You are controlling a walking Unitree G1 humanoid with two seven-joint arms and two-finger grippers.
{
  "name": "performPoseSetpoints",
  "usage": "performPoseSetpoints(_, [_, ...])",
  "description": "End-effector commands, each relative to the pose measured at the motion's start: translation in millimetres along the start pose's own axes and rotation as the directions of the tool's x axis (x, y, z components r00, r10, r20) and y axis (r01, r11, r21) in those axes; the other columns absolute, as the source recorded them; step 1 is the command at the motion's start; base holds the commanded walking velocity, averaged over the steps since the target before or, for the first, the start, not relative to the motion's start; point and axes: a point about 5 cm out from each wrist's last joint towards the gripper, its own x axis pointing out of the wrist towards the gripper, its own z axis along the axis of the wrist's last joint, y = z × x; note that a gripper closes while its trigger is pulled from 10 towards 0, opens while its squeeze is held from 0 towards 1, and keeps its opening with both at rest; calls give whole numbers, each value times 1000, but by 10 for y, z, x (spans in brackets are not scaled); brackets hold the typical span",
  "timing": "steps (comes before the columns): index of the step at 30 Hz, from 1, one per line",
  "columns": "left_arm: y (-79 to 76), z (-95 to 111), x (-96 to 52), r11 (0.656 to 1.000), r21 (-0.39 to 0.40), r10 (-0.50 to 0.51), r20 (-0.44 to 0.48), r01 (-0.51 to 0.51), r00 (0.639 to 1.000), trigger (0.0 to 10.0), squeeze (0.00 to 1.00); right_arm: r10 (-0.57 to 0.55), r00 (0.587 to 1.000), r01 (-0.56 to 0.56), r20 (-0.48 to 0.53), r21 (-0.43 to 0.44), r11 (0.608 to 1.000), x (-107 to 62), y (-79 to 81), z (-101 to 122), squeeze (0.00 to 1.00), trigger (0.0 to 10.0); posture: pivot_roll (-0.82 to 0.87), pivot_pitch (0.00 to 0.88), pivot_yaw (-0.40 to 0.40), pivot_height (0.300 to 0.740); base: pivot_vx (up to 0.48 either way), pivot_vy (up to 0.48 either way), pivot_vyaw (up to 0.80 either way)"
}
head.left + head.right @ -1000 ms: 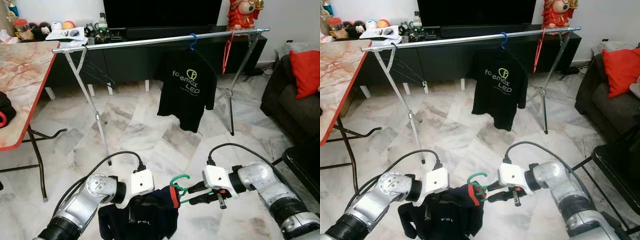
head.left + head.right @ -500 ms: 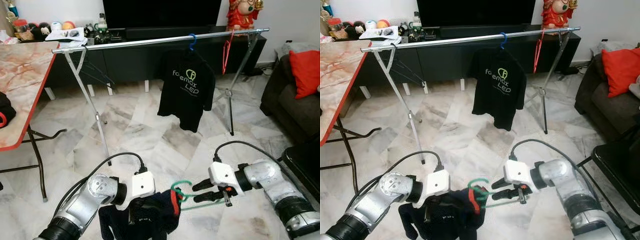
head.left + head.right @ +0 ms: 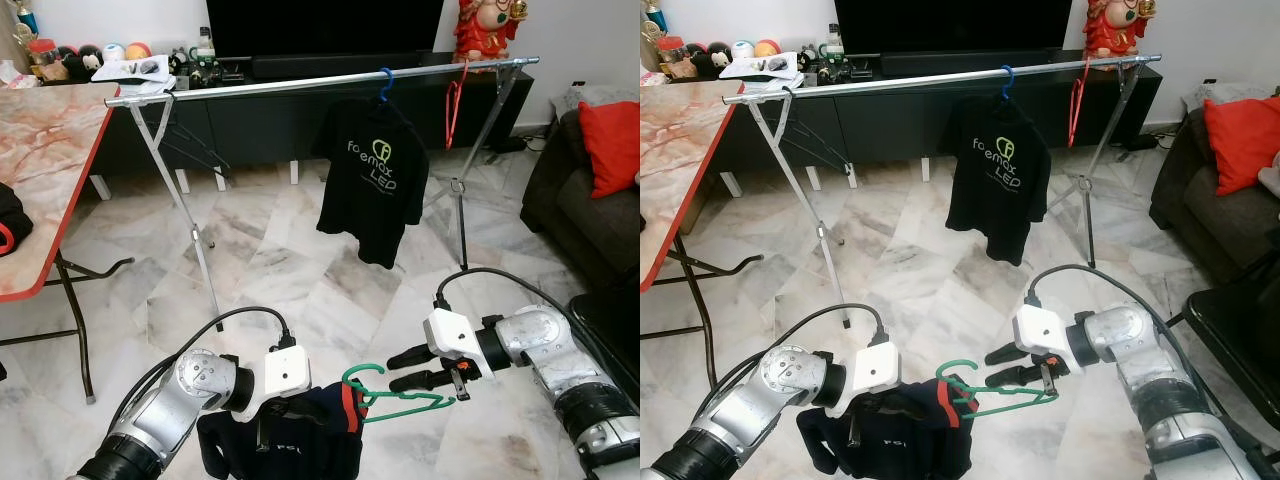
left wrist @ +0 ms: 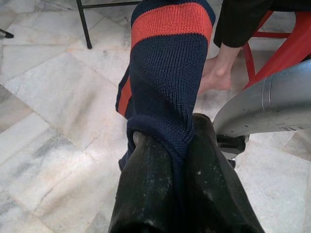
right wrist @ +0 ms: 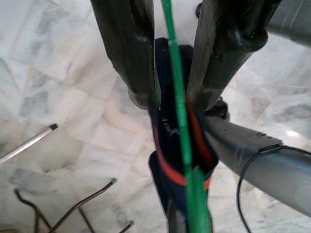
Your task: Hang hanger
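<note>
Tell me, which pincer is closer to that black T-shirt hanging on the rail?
Right. The right pincer sits below the black T-shirt, open at the green hanger; the left pincer holds the navy garment farther left.

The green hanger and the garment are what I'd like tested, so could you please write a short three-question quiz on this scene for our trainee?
1. True or false: the left gripper is shut on the navy sweater.
2. Which gripper holds the green hanger? A) left B) right C) neither
3. Fill in: on the clothes rail, the black T-shirt hangs from a ____ hanger, and beside it hangs a bare red hanger.

Key: 1 true, as the knit is pinched between the jaws in the left wrist view. 2 C, neither; the green wire runs between the right gripper's open jaws. 3 blue.
</note>
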Motion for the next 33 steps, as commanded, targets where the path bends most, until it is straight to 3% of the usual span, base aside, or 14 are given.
performPoseSetpoints(1, [0, 20, -6, 1000, 16, -10, 4, 10, 1000, 10000, 0, 19, 1000, -19, -22, -5, 1000, 37, 39, -40, 0, 10000, -65, 61, -5, 740, 0, 0, 0])
performPoseSetpoints(4, [1, 22, -8, 1000, 16, -10, 4, 10, 1000, 10000, 0, 6, 999, -6, -33, 2, 1000, 87, 43, -69, 0, 10000, -61, 62, -5, 740, 0, 0, 0])
performPoseSetpoints(5, [1, 23, -8, 1000, 16, -10, 4, 10, 1000, 10000, 0, 7, 999, -7, -34, 6, 1000, 119, 50, -76, 63, 10000, -61, 62, -5, 740, 0, 0, 0])
performPoseSetpoints(7, [2, 25, -7, 1000, 16, -10, 5, 10, 1000, 10000, 0, 7, 999, -7, -35, 7, 1000, 140, 55, -81, 71, 10000, -62, 65, -6, 740, 0, 0, 0])
performPoseSetpoints(8, [2, 29, -6, 1000, 17, -10, 5, 10, 1000, 10000, 0, 2, 999, -2, -36, 7, 1000, 173, 61, -89, 184, 10000, -60, 65, -7, 740, 0, 0, 0])
performPoseSetpoints(10, [3, 31, -4, 1000, 17, -10, 6, 10, 1000, 10000, 0, -3, 999, 4, -36, 6, 1000, 191, 63, -92, 188, 10000, -60, 66, -7, 740, 0, 0, 0])
performPoseSetpoints(12, [4, 38, -2, 1000, 18, -10, 8, 10, 1000, 10000, 0, -18, 999, 18, -42, 3, 1000, 237, 65, -104, 125, 10000, -56, 69, -9, 740, 0, 0, 0])
performPoseSetpoints(18, [6, 44, 2, 1000, 16, -6, 9, 6, 1000, 10000, 0, -5, 999, 5, -39, 14, 1000, 319, 94, -126, 86, 10000, -51, 75, -13, 740, 0, 0, 0])
performPoseSetpoints(20, [6, 44, 3, 1000, 14, -5, 11, 5, 1000, 10000, 0, -1, 999, 2, -39, 18, 1000, 343, 102, -131, 0, 10000, -50, 77, -14, 740, 0, 0, 0])
performPoseSetpoints(33, [21, 49, 5, 1000, 19, 2, 9, -2, 1000, 10000, 0, 27, 997, -25, -78, 30, 999, 432, 176, -220, 0, 10000, -47, 84, -14, 740, 0, 0, 0])
